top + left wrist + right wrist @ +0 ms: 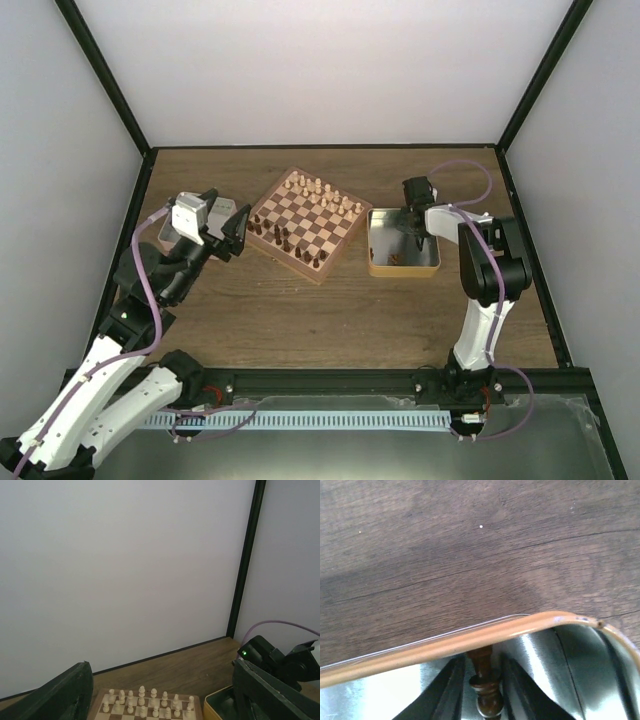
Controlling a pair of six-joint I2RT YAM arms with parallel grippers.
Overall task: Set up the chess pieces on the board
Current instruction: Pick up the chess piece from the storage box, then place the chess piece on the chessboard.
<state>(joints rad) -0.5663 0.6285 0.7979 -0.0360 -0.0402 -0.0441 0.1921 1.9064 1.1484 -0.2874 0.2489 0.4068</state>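
Left pincer wide open, right one down in the tin

The left gripper (240, 228) hangs spread wide high above the table, with the board (310, 226) and its pale pieces below in front and white walls (300, 70) around. Dark chess pieces (285, 240) line the board's near-left side. The right gripper (416, 238) sits inside the tin (403, 271) by its rim, fingers straddling one dark piece (485, 692); can't tell if it's pinched.
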